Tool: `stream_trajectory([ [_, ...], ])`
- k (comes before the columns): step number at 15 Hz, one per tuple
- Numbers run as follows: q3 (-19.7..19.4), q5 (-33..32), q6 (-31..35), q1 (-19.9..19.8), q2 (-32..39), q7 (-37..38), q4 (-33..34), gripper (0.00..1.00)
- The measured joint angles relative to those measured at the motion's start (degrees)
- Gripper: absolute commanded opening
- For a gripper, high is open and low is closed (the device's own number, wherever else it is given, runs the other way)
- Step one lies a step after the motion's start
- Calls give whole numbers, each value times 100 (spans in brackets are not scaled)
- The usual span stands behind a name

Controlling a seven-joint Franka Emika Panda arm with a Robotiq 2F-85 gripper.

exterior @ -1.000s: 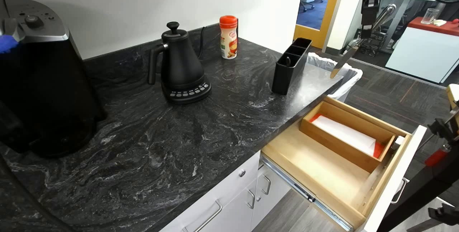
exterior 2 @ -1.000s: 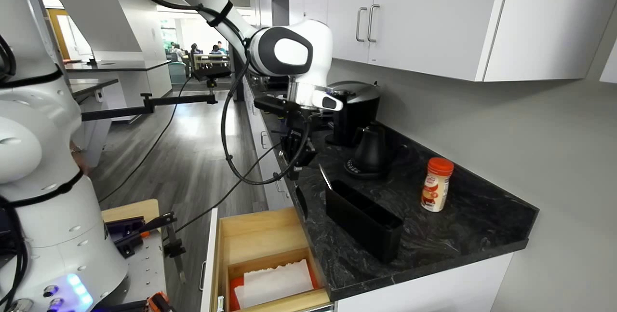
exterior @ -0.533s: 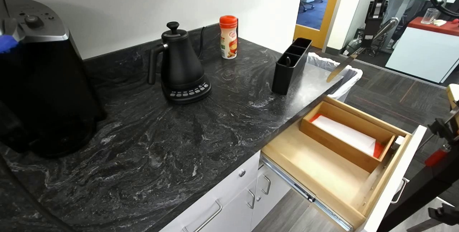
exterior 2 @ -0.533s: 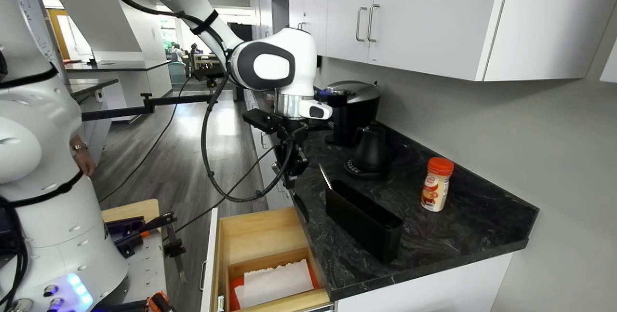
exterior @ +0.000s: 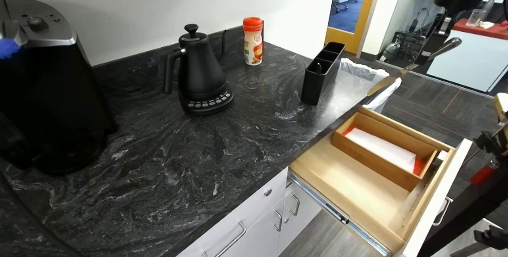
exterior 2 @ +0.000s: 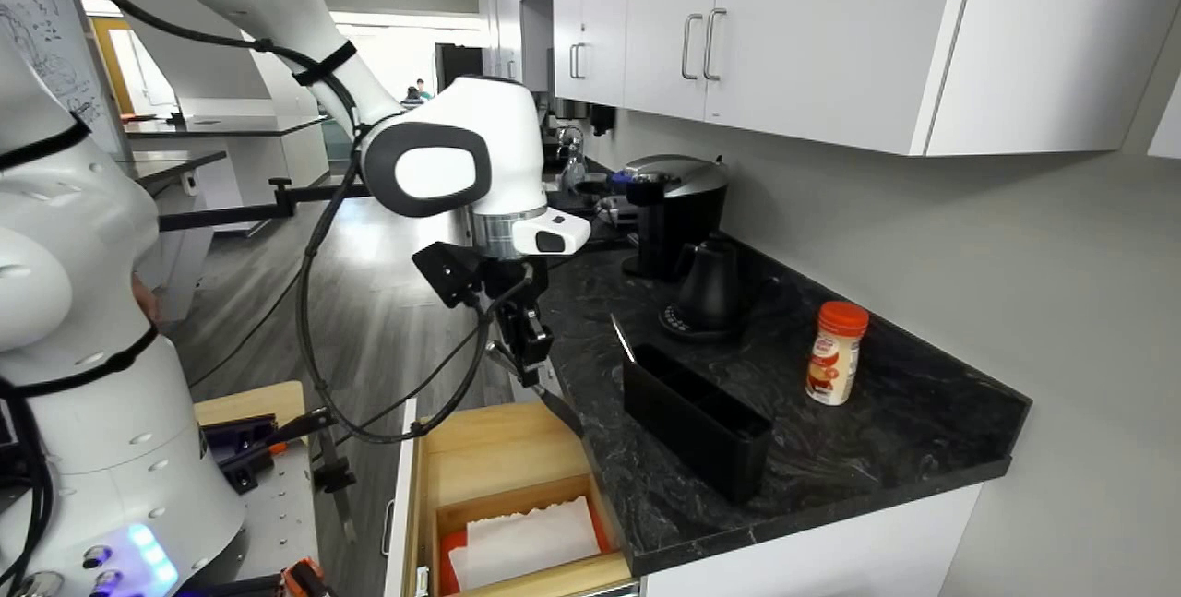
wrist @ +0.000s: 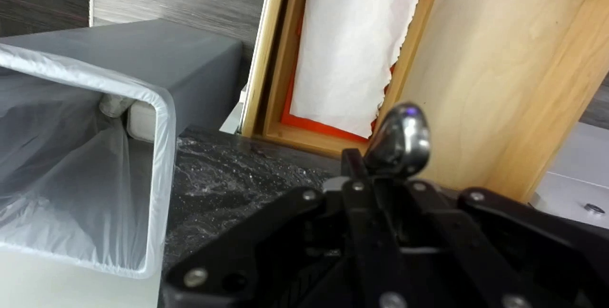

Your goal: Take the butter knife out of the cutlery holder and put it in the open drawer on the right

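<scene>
The silvery butter knife [exterior: 384, 85] is held slantwise in the air, blade down toward the counter. Its rounded handle end [wrist: 402, 141] sticks out past the fingers in the wrist view. My gripper [exterior: 421, 55] is shut on its middle. In an exterior view the gripper [exterior 2: 528, 374] hangs near the counter edge, with the blade [exterior 2: 560, 409] in front of the drawer's corner. The open drawer [exterior: 357, 173] lies lower; its pale bottom also shows in the wrist view [wrist: 490, 74]. The black cutlery holder [exterior: 312, 88] stands on the counter with another utensil [exterior 2: 623, 339] in it.
A wooden divider tray [exterior: 373, 165] with white paper and red lining fills one side of the drawer. A lined waste bin [wrist: 164, 155] stands beside the counter end. A black kettle [exterior: 202, 66], creamer bottle [exterior: 253, 44] and coffee maker [exterior: 51, 78] are on the counter.
My gripper has moved away from the cutlery holder and lower, tilting as it went. The knife, held throughout, now lies flatter. Holder and drawer have not moved.
</scene>
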Motion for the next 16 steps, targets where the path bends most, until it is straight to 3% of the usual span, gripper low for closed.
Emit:
stream_trajectory([
  [10,-536,472,159,-58,-362,-762,116,3],
  [16,-730,1500,228,330,-446,-1610,123,3],
])
